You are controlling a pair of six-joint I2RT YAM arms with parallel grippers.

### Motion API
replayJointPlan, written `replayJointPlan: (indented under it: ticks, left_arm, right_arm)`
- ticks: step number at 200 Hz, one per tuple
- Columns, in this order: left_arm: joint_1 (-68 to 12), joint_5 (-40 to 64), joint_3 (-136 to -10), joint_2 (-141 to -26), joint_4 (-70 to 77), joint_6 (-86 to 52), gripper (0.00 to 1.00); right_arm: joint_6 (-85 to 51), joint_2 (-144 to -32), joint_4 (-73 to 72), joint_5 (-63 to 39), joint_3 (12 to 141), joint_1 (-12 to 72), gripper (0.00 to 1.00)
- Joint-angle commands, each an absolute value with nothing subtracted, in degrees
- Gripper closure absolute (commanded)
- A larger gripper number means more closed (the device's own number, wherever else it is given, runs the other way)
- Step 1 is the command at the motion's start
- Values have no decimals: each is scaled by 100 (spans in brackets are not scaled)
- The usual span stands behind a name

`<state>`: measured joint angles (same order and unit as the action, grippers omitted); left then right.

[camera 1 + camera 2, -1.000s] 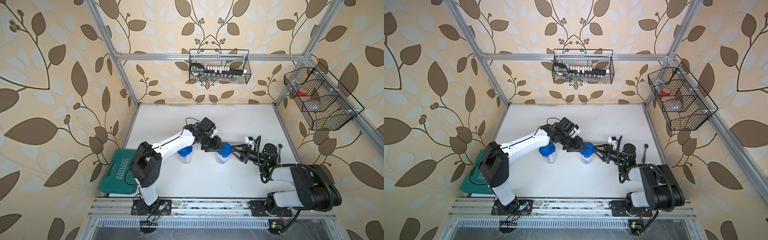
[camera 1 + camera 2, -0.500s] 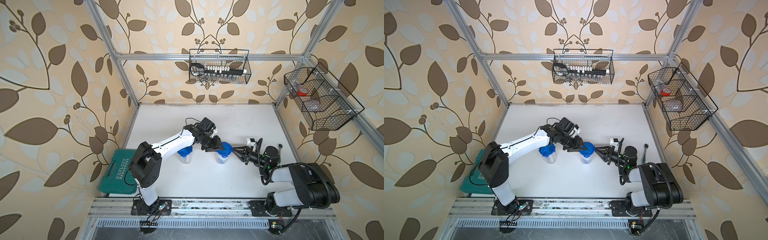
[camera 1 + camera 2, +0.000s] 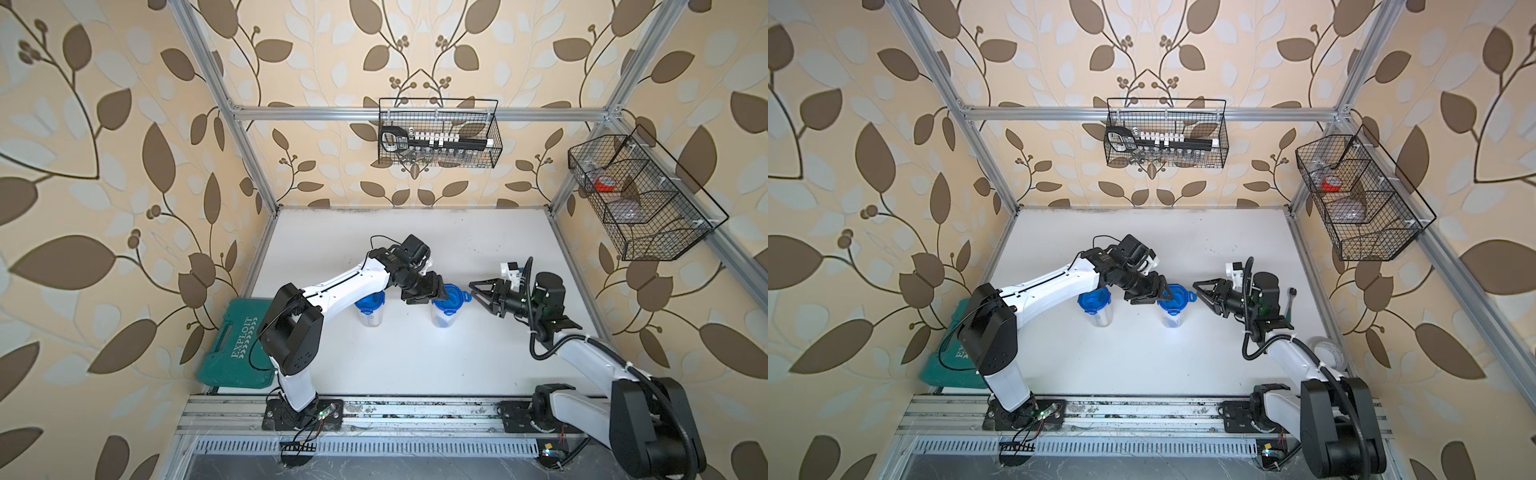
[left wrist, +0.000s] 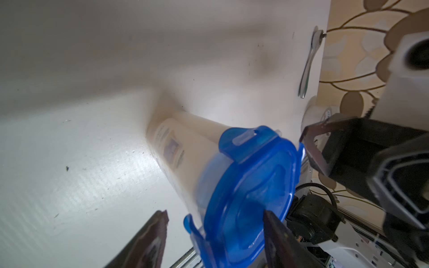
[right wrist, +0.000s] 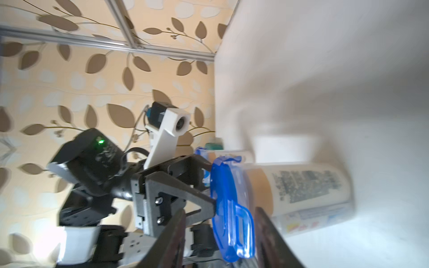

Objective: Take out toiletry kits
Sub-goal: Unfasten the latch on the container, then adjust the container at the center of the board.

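Note:
Two clear jars with blue lids stand mid-table: one [image 3: 369,309] on the left, one [image 3: 445,307] on the right. The toiletry kits are inside them. Through the right jar's wall I see a white labelled bottle [image 5: 306,183] with an orange band, also visible in the left wrist view [image 4: 169,146]. My left gripper [image 3: 439,293] [image 4: 213,239] is open, its fingers either side of the right jar's lid [image 4: 246,192]. My right gripper [image 3: 473,289] [image 5: 220,236] is open just right of that jar, with the lid's flipped-out tab [image 5: 239,229] loose between its fingers.
A green case [image 3: 239,353] lies on the table's front left corner, over the left edge. A spoon [image 3: 1289,300] and a tape roll [image 3: 1329,353] lie by the right edge, behind my right arm. Wire baskets hang on the back wall [image 3: 438,133] and the right wall [image 3: 640,199].
My right gripper has drawn back slightly to the right of the jar and its jaws stand wider. The left gripper's jaws have spread over the lid. Both jars stay put.

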<state>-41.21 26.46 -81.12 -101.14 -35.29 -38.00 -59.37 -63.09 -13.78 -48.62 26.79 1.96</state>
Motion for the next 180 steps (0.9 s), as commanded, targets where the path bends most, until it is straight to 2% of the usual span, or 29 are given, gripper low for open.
replayJointPlan:
  ticks: [1,19,41,67,119,180]
  left_arm:
    - [-4128,2126,-8395,-10276,-4349,-3637,13]
    - [-4125,2096,-8587,-10209,-4368,-3537,8]
    - [-4113,2022,-8728,-10145,-4319,-3301,9]
    - [-4118,2096,-8838,-10210,-4251,-3105,11]
    - [-4110,2074,-8771,-10433,-4236,-2948,19]
    - [-4037,2074,-8677,-10322,-4192,-2979,20]
  right_arm:
    - [-4203,-6065,1895,-3662,3137,206,47]
    - [-4051,-5981,2305,-3056,3342,550,51]
    - [-4041,-6197,2595,-2245,3738,1385,62]
    - [-4143,-6610,2865,-1514,4178,2009,64]
    - [-4273,-6681,2936,-1282,4386,2300,51]
    - [-4883,-6313,3051,-566,4291,3585,37]
